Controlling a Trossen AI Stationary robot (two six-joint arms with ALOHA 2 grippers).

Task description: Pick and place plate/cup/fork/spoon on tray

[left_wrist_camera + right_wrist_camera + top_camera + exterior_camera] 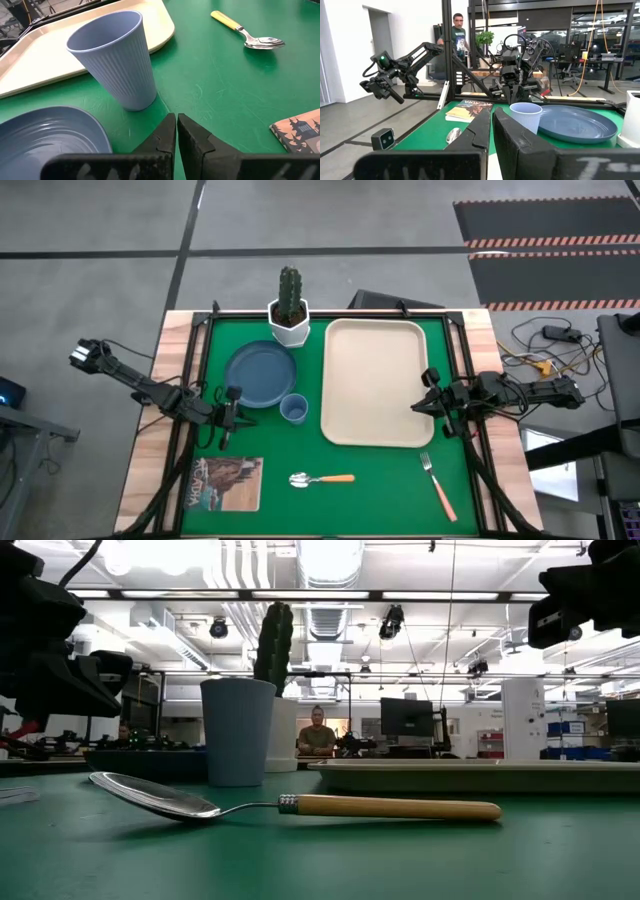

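The slate-blue plate [260, 373] lies on the green mat at the left; the light-blue cup [293, 409] stands upright just beside it, also in the left wrist view [114, 57]. The cream tray [374, 380] lies right of them, with nothing on it. The spoon [320, 479] lies near the front edge, the fork [438, 485] at the front right. My left gripper [237, 418] is shut and empty, left of the cup. My right gripper [424, 404] is shut and empty at the tray's right rim.
A cactus in a white pot [289, 310] stands at the far edge between plate and tray. A booklet [225, 483] lies at the front left. Wooden borders frame the mat. A person [318, 732] is in the room behind the table.
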